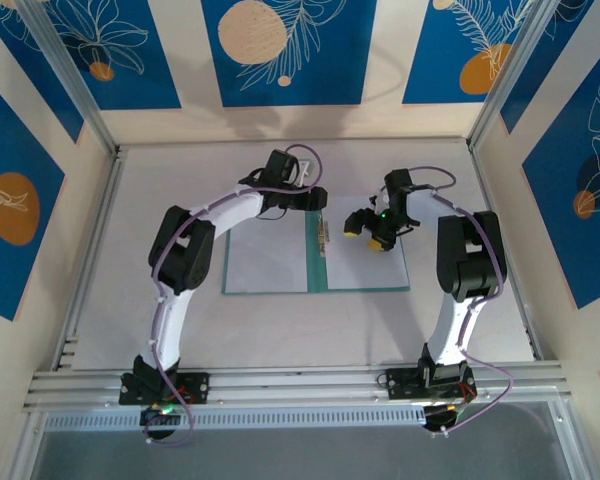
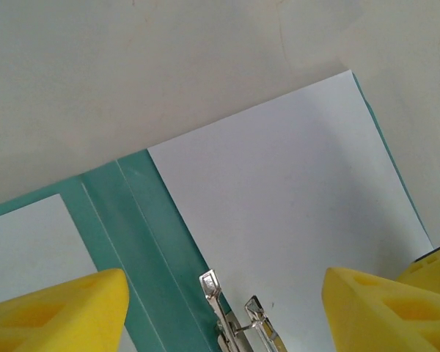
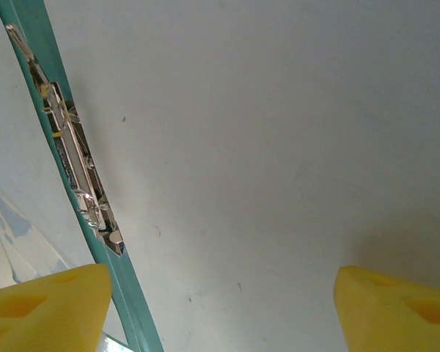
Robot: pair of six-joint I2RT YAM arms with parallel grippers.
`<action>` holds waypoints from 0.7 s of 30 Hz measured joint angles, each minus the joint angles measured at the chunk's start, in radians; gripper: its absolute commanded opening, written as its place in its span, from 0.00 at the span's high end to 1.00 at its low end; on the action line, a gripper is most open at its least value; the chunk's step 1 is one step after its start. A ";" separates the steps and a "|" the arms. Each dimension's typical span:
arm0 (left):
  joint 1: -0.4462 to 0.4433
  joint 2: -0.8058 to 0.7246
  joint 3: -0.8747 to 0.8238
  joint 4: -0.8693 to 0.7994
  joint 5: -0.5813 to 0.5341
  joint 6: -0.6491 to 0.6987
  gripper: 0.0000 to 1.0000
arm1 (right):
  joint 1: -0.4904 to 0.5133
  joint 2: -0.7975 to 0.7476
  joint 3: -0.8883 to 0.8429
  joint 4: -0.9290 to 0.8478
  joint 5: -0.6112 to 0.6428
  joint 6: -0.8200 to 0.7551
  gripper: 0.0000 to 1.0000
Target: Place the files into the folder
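The teal folder (image 1: 317, 270) lies open and flat in the middle of the table, a white file on its left leaf (image 1: 265, 262) and another on its right leaf (image 1: 368, 270). A silver clip (image 1: 323, 240) sits by the spine. My left gripper (image 1: 318, 200) hovers over the folder's far edge near the spine. In the left wrist view it (image 2: 225, 282) is open above the clip (image 2: 224, 308), the teal spine (image 2: 125, 213) and the right sheet (image 2: 279, 191). My right gripper (image 1: 366, 234) hangs open over the right sheet (image 3: 264, 147), beside the clip (image 3: 77, 169).
A raised metal rail (image 1: 280, 380) runs along the near edge by the arm bases. Patterned blue and cream walls (image 1: 40, 150) close in the table on three sides. Bare table (image 1: 170, 170) surrounds the folder.
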 measured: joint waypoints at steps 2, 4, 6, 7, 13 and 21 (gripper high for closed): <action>0.000 0.005 0.003 0.001 0.007 0.000 0.30 | 0.010 0.005 0.000 0.003 0.000 0.000 0.20; 0.000 0.006 0.006 0.002 0.016 0.000 0.30 | 0.018 0.008 0.000 0.004 0.000 0.000 0.20; 0.000 0.014 0.019 0.006 0.025 0.000 0.30 | 0.026 0.009 0.000 0.005 0.001 0.000 0.20; 0.000 0.021 0.028 0.009 0.030 -0.001 0.30 | 0.032 0.009 0.000 0.007 0.002 0.000 0.20; 0.000 0.058 0.052 0.014 0.058 -0.001 0.30 | 0.048 0.014 0.000 0.006 0.008 0.000 0.20; -0.004 0.101 0.072 0.013 0.100 -0.001 0.32 | 0.050 0.012 0.006 -0.010 0.007 0.000 0.20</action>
